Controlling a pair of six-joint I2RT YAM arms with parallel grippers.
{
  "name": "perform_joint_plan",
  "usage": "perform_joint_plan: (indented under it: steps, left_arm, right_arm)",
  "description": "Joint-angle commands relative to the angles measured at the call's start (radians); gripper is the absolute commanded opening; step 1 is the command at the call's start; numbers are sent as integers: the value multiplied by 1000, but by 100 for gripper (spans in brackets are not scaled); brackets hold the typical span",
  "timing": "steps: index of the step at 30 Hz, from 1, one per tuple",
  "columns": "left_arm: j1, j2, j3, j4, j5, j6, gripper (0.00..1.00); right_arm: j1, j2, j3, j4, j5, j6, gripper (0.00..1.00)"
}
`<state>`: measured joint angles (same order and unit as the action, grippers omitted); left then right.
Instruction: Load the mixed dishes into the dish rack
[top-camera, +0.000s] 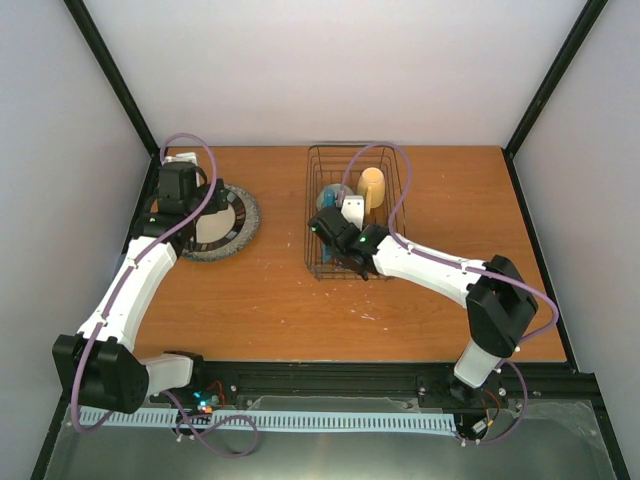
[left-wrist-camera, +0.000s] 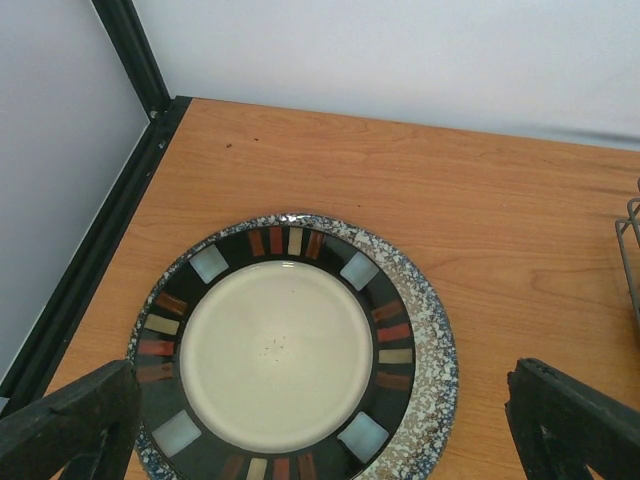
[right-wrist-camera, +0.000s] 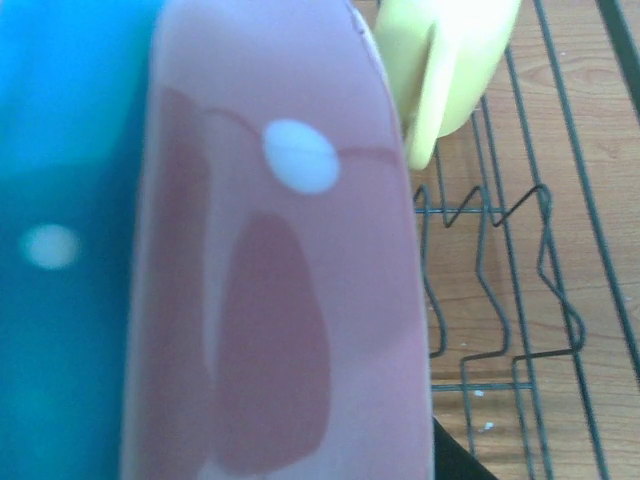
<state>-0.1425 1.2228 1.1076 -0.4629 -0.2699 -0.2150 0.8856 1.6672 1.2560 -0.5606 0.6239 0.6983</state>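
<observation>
The grey speckled plate (top-camera: 222, 222) lies flat on the table at the left, with a cream centre and a dark banded ring. It takes up the lower middle of the left wrist view (left-wrist-camera: 290, 350). My left gripper (top-camera: 192, 195) hovers over its back left part, open and empty, with a finger (left-wrist-camera: 70, 425) on each side. My right gripper (top-camera: 338, 228) is inside the dish rack (top-camera: 355, 147), letting go of the upright pink-red dotted plate (right-wrist-camera: 280, 260). The blue dotted plate (right-wrist-camera: 60, 250) stands just left of it. The yellow mug (top-camera: 371, 187) sits in the rack behind. The pale green bowl is partly in view.
The rack's slot wires (right-wrist-camera: 500, 280) stand free to the right of the pink plate. The black frame post (left-wrist-camera: 130, 50) and the grey wall run along the table's left edge, close to the grey plate.
</observation>
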Motion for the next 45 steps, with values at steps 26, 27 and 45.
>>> perform_joint_plan:
  steps: [26,27,45]
  left_arm:
    - [1,-28,11,17,3,-41,100]
    - [5,-27,11,14,17,-50,100]
    - [635,86,-210,113,920,-174,94]
  right_arm:
    - [6,-234,-6,108,59,-64,58]
    - [6,-255,-4,109,64,-71,58]
    - [-189,-563,-65,177,-183,-191,65]
